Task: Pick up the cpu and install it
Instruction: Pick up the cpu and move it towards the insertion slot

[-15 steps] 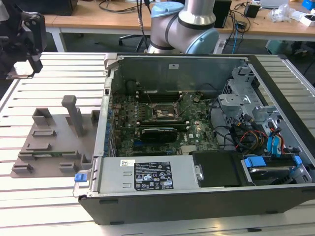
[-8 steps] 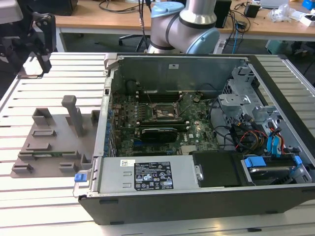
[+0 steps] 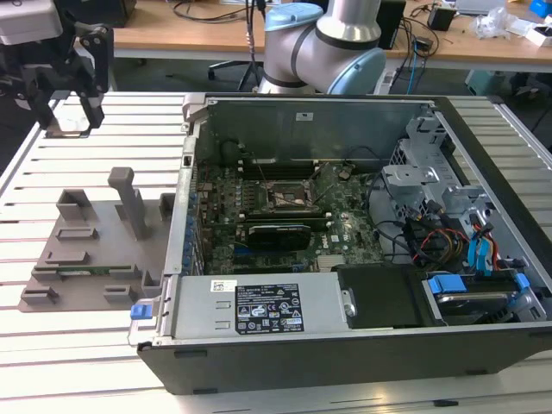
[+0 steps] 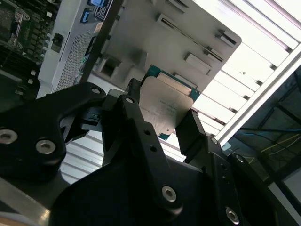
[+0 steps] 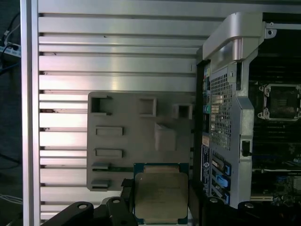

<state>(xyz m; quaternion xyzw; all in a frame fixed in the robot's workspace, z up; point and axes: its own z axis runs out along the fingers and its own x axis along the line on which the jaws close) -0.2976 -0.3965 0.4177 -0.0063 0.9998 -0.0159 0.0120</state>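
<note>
The cpu (image 4: 165, 107) is a flat square chip with a pale metal top and a thin green edge. It sits between the two black fingers (image 4: 134, 117) of my gripper (image 4: 164, 129), which is shut on it. In the first wrist view the cpu (image 5: 160, 195) hangs above the grey fixture plate (image 5: 127, 141). In the exterior view my gripper (image 3: 67, 119) is raised over the slatted table, at that view's far left. The open cpu socket (image 3: 289, 197) lies on the motherboard inside the computer case, well away from the gripper, and appears again as the socket (image 5: 281, 101).
The open computer case (image 3: 345, 345) lies on the slatted aluminium table (image 3: 52, 345), with a power supply (image 3: 259, 315), a black card (image 3: 276, 235) and drive bays with cables (image 3: 448, 224) inside. The grey fixture plate (image 3: 86, 250) with upright posts lies beside the case. The arm's base (image 3: 323, 43) stands behind.
</note>
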